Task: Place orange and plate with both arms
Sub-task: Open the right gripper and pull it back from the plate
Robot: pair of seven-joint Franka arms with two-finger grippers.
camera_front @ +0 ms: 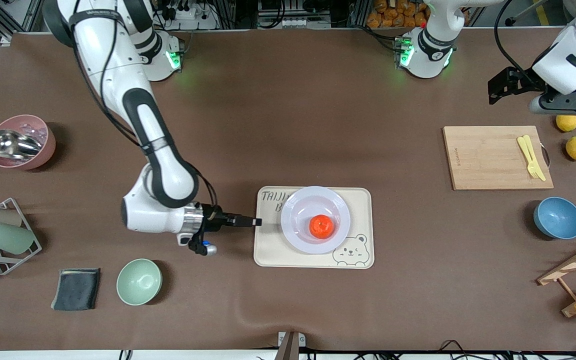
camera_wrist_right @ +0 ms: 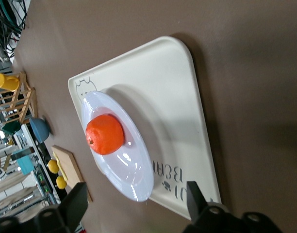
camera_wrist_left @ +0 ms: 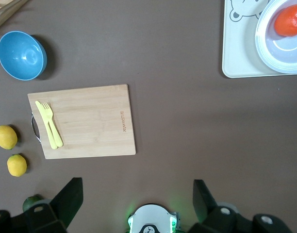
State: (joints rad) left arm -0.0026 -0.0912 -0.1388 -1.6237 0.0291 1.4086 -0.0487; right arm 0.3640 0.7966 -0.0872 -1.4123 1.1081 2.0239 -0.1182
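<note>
orange (camera_front: 321, 226) on plate (camera_front: 299, 225); right gripper (camera_front: 256, 221) beside it, fingers apart; left gripper (camera_wrist_left: 134, 194) fingers apart.

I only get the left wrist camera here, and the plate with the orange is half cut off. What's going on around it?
Observer: The right gripper sits beside the cream tray, fingers open, holding nothing.
Operator: Is the plate fully on that tray?
Observer: Yes, the plate rests wholly on it, the orange in its sunken centre.
Operator: And the arm whose camera I'm using?
Observer: The left gripper waits open in the air near the cutting board.
</note>
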